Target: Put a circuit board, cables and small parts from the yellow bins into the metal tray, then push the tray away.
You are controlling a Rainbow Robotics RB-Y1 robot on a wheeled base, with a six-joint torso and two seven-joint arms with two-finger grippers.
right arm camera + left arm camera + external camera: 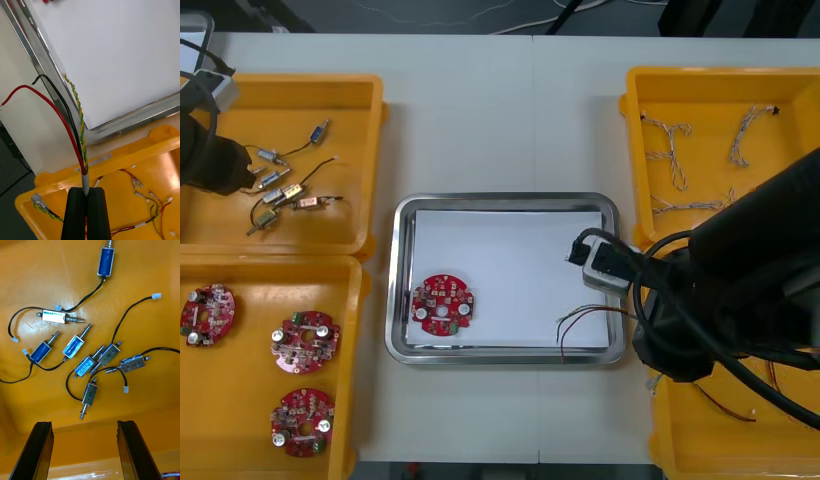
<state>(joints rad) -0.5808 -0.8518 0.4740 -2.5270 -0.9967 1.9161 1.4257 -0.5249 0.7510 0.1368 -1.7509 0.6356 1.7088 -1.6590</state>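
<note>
At the tray's 4 o'clock corner: cable clamped, loose ends pointing inward

Across the light table [480, 120], counted four yellow bins [280, 90], two at 9 o'clock and two at 3 o'clock, with the metal tray [505, 200] at centre, white inside. Found the right arm reaching in from 4 o'clock, over the near bin on that side. Found the left arm at 10 o'clock, over the far left bin. Noted one circuit board [443, 304] lying flat at the tray's 8 o'clock.

Saw the right gripper [86, 191] pinched shut on the grey sleeve of a cable [80, 123], above the bin's rim and just short of the tray's 4 o'clock corner. Traced the cable's long axis straight out from the fingertips, across the bin's rim toward the tray. Followed the yellow-green twisted strand as far as the tray's rim, with the red and black strands bowed off to one side.

Judged the tray's white floor to lie dead ahead along that axis, toward 10 o'clock. Reckoned on a short carry forward before any release; otherwise risked leaving the sleeve end draped over the rim.

Saw the left gripper [84, 423] spread wide and empty, hovering over the small metal parts [90, 363], touching none.
</note>
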